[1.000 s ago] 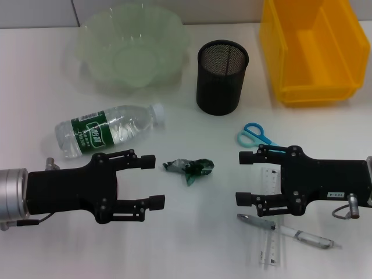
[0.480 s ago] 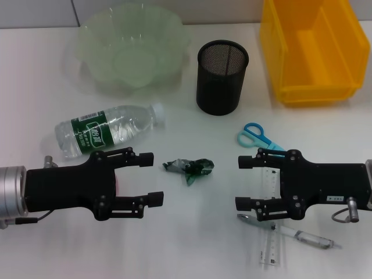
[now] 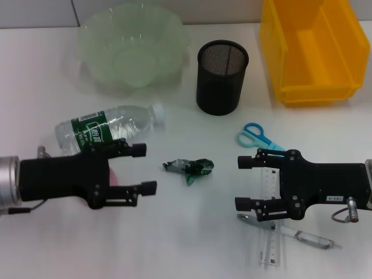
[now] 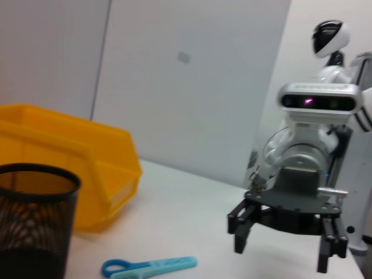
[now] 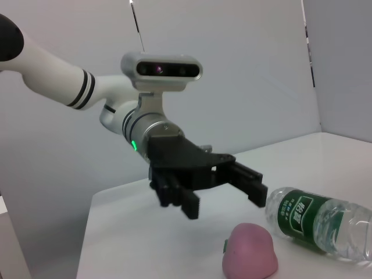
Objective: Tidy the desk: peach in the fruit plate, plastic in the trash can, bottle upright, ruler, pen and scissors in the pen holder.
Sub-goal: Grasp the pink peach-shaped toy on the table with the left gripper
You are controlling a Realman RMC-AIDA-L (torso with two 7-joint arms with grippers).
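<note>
Left hand (image 3: 145, 168): fingers spread wide, nothing between them, hovering low over the white desk (image 3: 186, 244) with the pink rounded peach (image 5: 250, 263) directly beneath its palm. Right hand (image 3: 245, 181): likewise splayed and empty, parked over the clear plastic ruler (image 3: 268, 221) and the clear-barrelled pen (image 3: 290, 232), just below the blue-handled scissors (image 3: 254, 135).

Likely step, judging by position: taking the peach. Best done by drawing back left first, then lowering and reaching in, centring the fruit between the fingers, closing gently around its widest part so as not to bruise or squirt it sideways. Worth keeping clear of the clear plastic water bottle with green label (image 3: 107, 131) lying on its side just beyond, since a nudge would set it rolling. Then a lift high enough to clear the rim of the pale green translucent scalloped fruit plate (image 3: 174, 35) at the back.

From the head view, only a sliver of pink peach (image 3: 114, 175) visible under the left hand; stem end and true orientation mostly hidden. Crumpled green plastic wrapper (image 3: 190, 168) between both hands. Ruler and pen partly covered by the right hand. Black mesh cylindrical pen holder (image 3: 221, 77) appears empty; yellow plastic bin (image 3: 311, 46), presumably the trash can, cut off at the frame edge.
</note>
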